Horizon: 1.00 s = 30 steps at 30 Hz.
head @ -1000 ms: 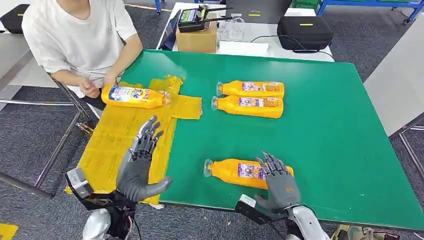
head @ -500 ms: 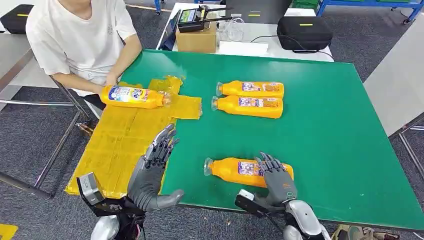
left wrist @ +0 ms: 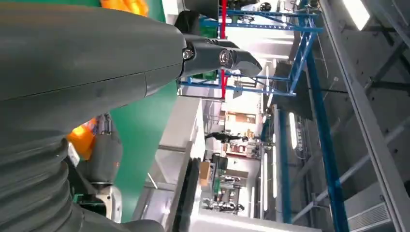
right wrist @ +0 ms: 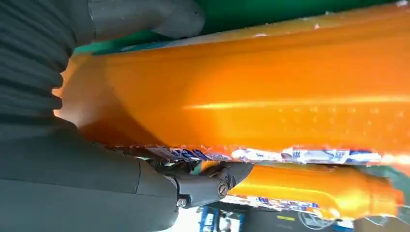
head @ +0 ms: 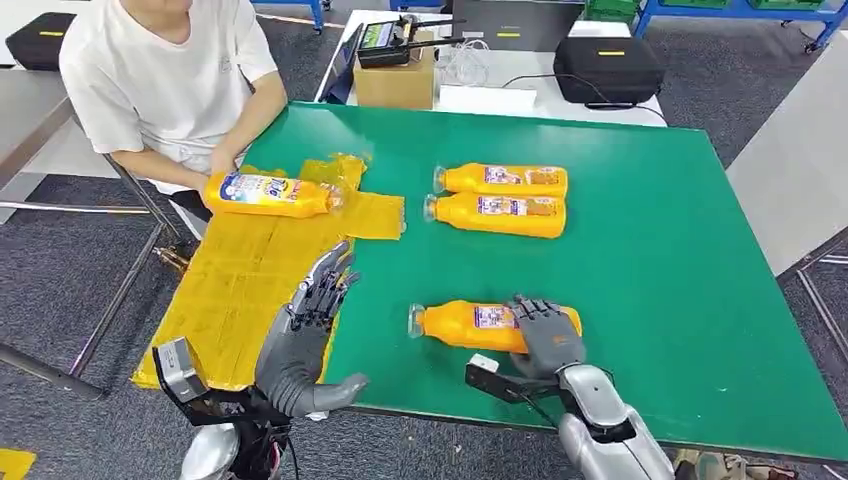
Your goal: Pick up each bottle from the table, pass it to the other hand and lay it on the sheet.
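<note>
At the table's near edge, the right hand (head: 548, 335) is wrapping its fingers over the nearest bottle (head: 470, 326), which is lying on its side on the green table (head: 680, 260), apparently grasped. The left hand (head: 305, 335) is waiting beside the yellow sheet (head: 240, 280), fingers spread, holding nothing. Risk: the smooth round bottle may be rolling under a shallow grip, slipping toward the edge or dropping during the handover.

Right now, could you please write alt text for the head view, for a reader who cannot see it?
The robot's right hand grips an orange bottle lying on a green table, while its left hand waits open beside a yellow sheet. Two more bottles lie farther back, and a seated person holds a fourth on the sheet.
</note>
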Tool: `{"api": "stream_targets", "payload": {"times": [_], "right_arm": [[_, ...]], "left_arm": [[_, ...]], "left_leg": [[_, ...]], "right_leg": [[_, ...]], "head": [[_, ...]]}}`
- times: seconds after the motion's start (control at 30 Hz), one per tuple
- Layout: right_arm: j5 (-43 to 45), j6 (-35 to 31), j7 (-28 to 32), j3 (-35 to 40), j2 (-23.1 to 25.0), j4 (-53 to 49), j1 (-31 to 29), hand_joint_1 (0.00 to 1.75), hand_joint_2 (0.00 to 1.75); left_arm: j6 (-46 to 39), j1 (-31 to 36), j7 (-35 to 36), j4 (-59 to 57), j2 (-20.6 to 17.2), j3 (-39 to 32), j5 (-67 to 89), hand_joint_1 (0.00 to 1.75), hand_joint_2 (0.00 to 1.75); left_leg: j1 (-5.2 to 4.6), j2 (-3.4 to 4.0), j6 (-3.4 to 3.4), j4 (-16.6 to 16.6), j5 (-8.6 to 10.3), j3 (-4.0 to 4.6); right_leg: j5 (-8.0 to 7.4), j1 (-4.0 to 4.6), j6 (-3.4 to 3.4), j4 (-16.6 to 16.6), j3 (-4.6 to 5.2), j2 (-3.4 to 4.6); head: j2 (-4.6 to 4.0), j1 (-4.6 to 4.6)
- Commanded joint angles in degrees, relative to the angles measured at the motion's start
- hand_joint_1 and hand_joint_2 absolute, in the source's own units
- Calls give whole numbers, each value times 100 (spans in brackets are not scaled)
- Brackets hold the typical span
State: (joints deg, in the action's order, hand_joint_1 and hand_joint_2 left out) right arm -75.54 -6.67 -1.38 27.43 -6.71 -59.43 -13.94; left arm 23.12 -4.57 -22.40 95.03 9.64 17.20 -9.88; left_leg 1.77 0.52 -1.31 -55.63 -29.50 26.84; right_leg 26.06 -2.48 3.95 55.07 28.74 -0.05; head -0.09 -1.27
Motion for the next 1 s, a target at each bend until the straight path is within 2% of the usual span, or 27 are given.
{"api": "stream_targets", "payload": {"times": [0.03,0.17,0.2,0.27,0.3,0.33,0.37,0.4,0.43,0.47,0.53,0.57,0.6,0.63,0.67,0.7,0.77,0.8,1.0], "right_arm": [[-149,455,-413,226,-107,893,-251,147,175],[-17,643,-427,170,-150,1174,-242,175,175],[152,660,-269,127,-142,1233,-235,175,175],[1129,931,741,-133,-52,1285,-185,175,175],[2094,1281,1506,-435,73,1235,-60,175,175],[2724,1553,1795,-670,225,1134,92,175,175],[2902,1519,1610,-459,173,840,263,175,175],[3339,1448,1970,-492,270,544,421,175,175],[3343,1289,1917,-346,280,275,518,175,175],[3326,1104,1929,-239,292,41,571,175,175],[3847,859,2008,-432,621,-624,826,175,175],[3993,913,1901,-406,707,-951,909,175,175],[4773,911,2155,-664,1024,-1514,1134,175,175],[5076,865,2162,-728,1161,-1911,1258,175,175],[5166,854,2029,-686,1180,-2192,1318,175,175],[5247,601,2116,-765,1262,-2410,1378,175,175],[5253,596,2092,-750,1240,-2518,1382,175,175],[5063,183,2206,-849,1338,-2636,1439,175,175],[5152,-8,2549,-526,1512,-3055,1522,175,175]], "left_arm": [[-23,132,-1,-297,-99,-35,118,0,175],[-17,204,0,-402,-78,-58,179,0,175],[-3,223,0,-426,-85,-53,179,0,175],[6,275,-1,-496,-124,-23,180,0,175],[3,302,-27,-551,-155,9,141,0,175],[-15,306,-33,-595,-174,28,115,0,175],[-45,325,-71,-643,-211,71,75,0,175],[-168,262,-34,-632,-177,39,48,0,175],[-212,212,-13,-600,-172,45,28,0,175],[-273,169,24,-588,-147,25,-3,0,175],[-570,41,249,-512,-28,-69,-74,0,175],[-652,13,292,-487,-21,-55,-66,0,175],[-1032,-29,299,-463,91,-73,125,0,175],[-1173,-30,344,-458,137,-20,172,0,175],[-1263,-20,364,-459,149,52,190,0,175],[-1333,-12,366,-458,132,138,218,0,175],[-1376,-17,357,-459,131,183,233,0,175],[-1511,-22,342,-446,92,275,387,0,175],[-1383,24,363,-652,-41,794,579,0,175]], "left_leg": [[4,-12,13,13,3,-9],[1,-14,9,9,2,-15],[4,-23,16,17,8,-13],[4,-22,12,12,5,-16],[8,-36,19,21,13,-14],[4,-31,15,16,9,-20],[4,-25,12,13,5,-32],[4,-21,10,13,0,-46],[12,-28,15,22,6,-50],[10,6,13,20,-10,-81],[24,38,1,15,-37,-78],[22,61,-1,14,-48,-97],[22,53,0,14,-44,-94],[26,45,3,18,-39,-82],[24,40,5,8,-41,-94],[32,36,1,5,-35,-80],[28,33,1,4,-31,-49],[27,30,0,3,-28,-26],[27,18,8,10,-29,-14]], "right_leg": [[-3,8,-21,-18,-14,-9],[0,5,-14,-13,-16,-11],[-5,10,-25,-25,-19,-19],[-3,8,-18,-20,-19,-19],[-9,15,-29,-34,-25,-32],[-5,9,-22,-25,-26,-28],[-1,9,-17,-21,-31,-22],[1,8,-14,-19,-41,-17],[-6,18,-25,-36,-51,-25],[-1,14,-19,-29,-45,5],[-9,30,-30,-27,-32,52],[0,26,-24,-17,-71,77],[2,25,-24,-18,-71,70],[0,31,-35,-21,-58,61],[9,26,-18,-11,-74,59],[8,34,-19,-8,-62,50],[8,31,-20,0,-33,53],[7,29,-15,3,-17,51],[9,30,-27,-11,-10,40]], "head": [[0,0],[0,0],[0,0],[0,-2],[0,0],[0,0],[0,0],[0,0],[0,6],[0,4],[0,0],[0,4],[0,-4],[0,-2],[0,0],[0,2],[2,-2],[0,0],[0,2]]}}
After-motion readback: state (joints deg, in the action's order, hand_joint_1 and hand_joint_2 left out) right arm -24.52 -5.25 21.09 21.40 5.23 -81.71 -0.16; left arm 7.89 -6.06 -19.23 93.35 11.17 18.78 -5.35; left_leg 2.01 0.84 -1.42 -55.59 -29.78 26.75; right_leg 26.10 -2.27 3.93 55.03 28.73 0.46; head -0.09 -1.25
